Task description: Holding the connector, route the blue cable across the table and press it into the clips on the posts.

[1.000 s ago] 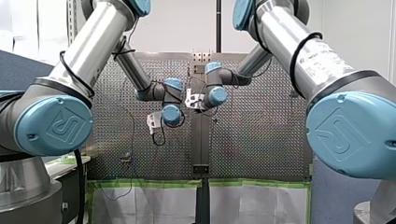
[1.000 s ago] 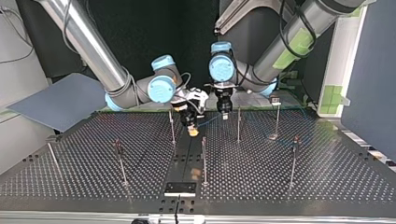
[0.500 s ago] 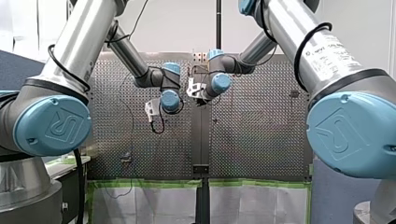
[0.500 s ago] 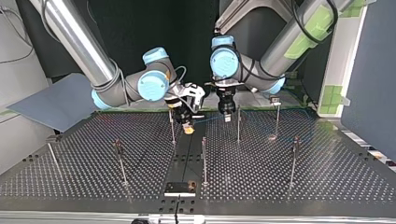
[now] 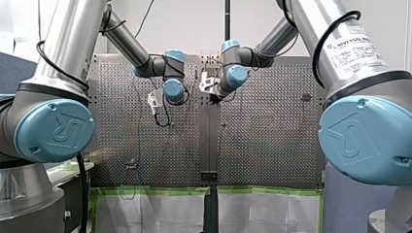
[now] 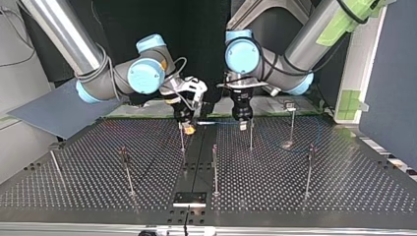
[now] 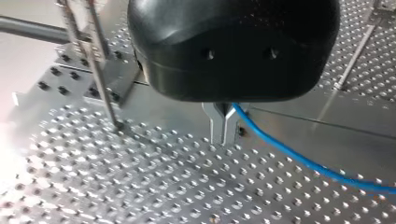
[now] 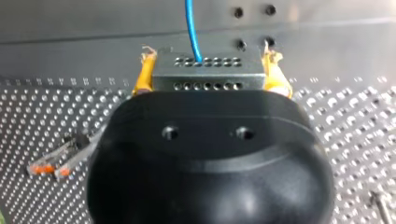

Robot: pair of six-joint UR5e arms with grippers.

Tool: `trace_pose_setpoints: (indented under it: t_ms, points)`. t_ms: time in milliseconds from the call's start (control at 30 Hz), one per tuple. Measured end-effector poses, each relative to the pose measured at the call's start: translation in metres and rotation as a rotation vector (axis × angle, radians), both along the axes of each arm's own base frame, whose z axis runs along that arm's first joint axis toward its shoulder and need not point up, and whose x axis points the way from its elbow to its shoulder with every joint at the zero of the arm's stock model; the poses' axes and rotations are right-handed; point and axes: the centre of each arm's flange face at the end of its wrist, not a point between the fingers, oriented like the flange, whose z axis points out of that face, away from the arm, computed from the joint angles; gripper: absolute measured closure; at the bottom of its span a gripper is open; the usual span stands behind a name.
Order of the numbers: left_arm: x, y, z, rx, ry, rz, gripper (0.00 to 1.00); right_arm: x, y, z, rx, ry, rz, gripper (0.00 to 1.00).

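The blue cable (image 6: 216,123) runs nearly level between my two grippers above the perforated table (image 6: 314,196). My right gripper (image 6: 188,129), at the top view's left, has yellow pads (image 8: 145,74) shut on a grey metal connector (image 8: 208,77), and the cable (image 8: 191,28) leaves its face. My left gripper (image 6: 242,123) is shut, its thin metal fingers (image 7: 215,126) pinched on the cable (image 7: 299,161), which trails off to one side. Thin posts stand close by: one (image 6: 182,140) just under the right gripper, one (image 6: 251,135) beside the left.
More posts (image 6: 215,169) (image 6: 291,123) (image 6: 309,169) (image 6: 127,172) stand around the table. A black plate (image 6: 189,198) lies at the top view's near edge and a grey-blue panel (image 6: 59,105) at its left. Small orange-tipped parts (image 8: 49,165) lie beside my right gripper.
In the top view my right gripper has moved left and back with the connector, my left gripper slightly right. The cable between them has drawn out straighter.
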Motion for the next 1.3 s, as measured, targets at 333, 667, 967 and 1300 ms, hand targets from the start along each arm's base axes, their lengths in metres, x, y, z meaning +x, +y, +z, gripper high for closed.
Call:
trace_pose_setpoints:
  t_ms: [333, 667, 967, 1300]
  points:
    - [-0.019, -0.002, 0.045, -0.010, -0.063, -0.033, 1.00, -0.019, 0.011, 0.034, -0.028, -0.013, -0.009, 1.00]
    - [-0.034, -0.004, 0.081, -0.024, -0.123, -0.093, 1.00, -0.030, 0.026, 0.099, -0.107, -0.071, 0.002, 1.00]
    - [-0.017, -0.013, 0.094, -0.051, -0.171, -0.153, 1.00, -0.047, 0.036, 0.150, -0.168, -0.126, 0.019, 1.00]
    - [0.017, -0.017, 0.084, -0.037, -0.155, -0.186, 1.00, -0.051, 0.017, 0.132, -0.146, -0.105, -0.002, 1.00]
